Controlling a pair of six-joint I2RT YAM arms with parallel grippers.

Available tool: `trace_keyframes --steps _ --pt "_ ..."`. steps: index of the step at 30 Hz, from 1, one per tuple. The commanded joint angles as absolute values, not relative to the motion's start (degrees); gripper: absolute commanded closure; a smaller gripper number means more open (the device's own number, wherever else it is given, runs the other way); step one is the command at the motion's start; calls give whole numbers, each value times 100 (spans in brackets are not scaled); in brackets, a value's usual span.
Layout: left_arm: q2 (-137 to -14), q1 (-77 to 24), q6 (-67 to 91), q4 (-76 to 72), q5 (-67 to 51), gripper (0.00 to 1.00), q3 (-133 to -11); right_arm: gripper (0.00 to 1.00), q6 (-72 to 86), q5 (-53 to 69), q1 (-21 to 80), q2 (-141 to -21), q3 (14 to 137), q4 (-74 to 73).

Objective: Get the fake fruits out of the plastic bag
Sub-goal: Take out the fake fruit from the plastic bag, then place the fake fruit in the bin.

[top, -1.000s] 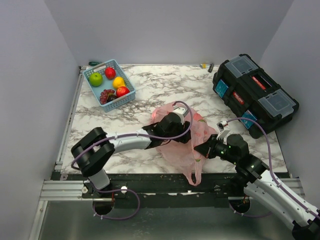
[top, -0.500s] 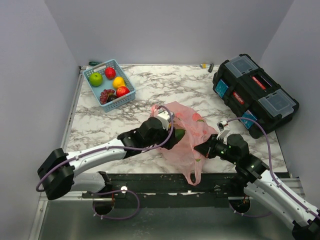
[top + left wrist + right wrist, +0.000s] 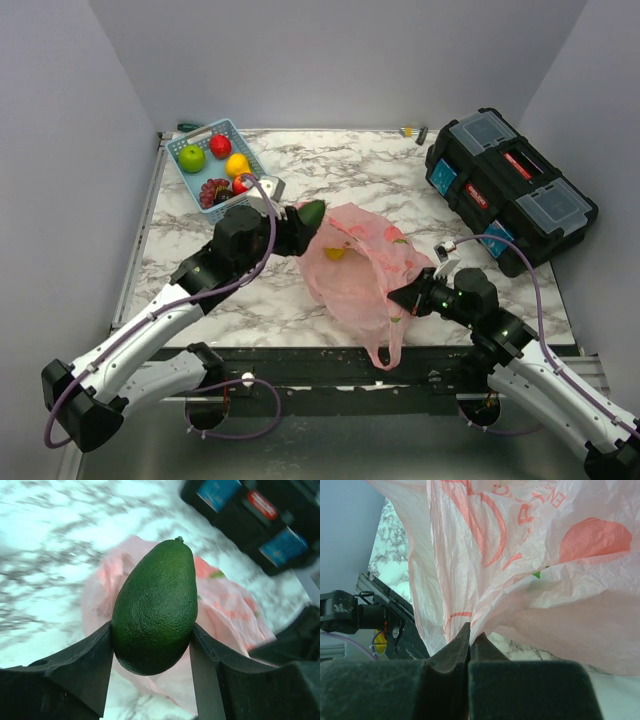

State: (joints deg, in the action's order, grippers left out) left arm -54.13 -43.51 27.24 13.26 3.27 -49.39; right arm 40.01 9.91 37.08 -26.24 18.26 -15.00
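The whole table (image 3: 350, 165) is viewed from above, behind its near edge. The left wrist view is taken close over an avocado (image 3: 155, 610), seemingly toward the blurred plastic bag (image 3: 225, 610), which is shared, closer still, by the right wrist view.

dark green, pebbled avocado (image 3: 155, 607), clamped at its broad half between the jaws of the left gripper (image 3: 300, 216), narrow end pointing away from the wrist, held just left of the plastic bag (image 3: 365, 275). the bag is thin pink translucent film with red print, crumpled on the table, with one fold pinched in the right gripper (image 3: 468, 632). a yellow piece (image 3: 335, 253), possibly a fruit, shows through the film. green apple (image 3: 191, 157), red apple (image 3: 220, 146), yellow fruit (image 3: 237, 164) and grapes (image 3: 210, 190) lie in the blue basket (image 3: 200, 134), far left.
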Motion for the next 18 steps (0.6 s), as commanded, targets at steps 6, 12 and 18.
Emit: trace_keyframes --steps 6,12,18 --pt "-5982 -1938 3805 1635 234 100 -5944 99 3885 1046 3727 -2539 1846 -1397" --pt "-7111 -437 5618 1412 -1134 100 -6208 99 3859 1154 3727 -2529 1837 -1380" --pt "-8622 308 6217 1453 -914 100 -7006 99 3845 1210 3722 -2475 1802 -1330"
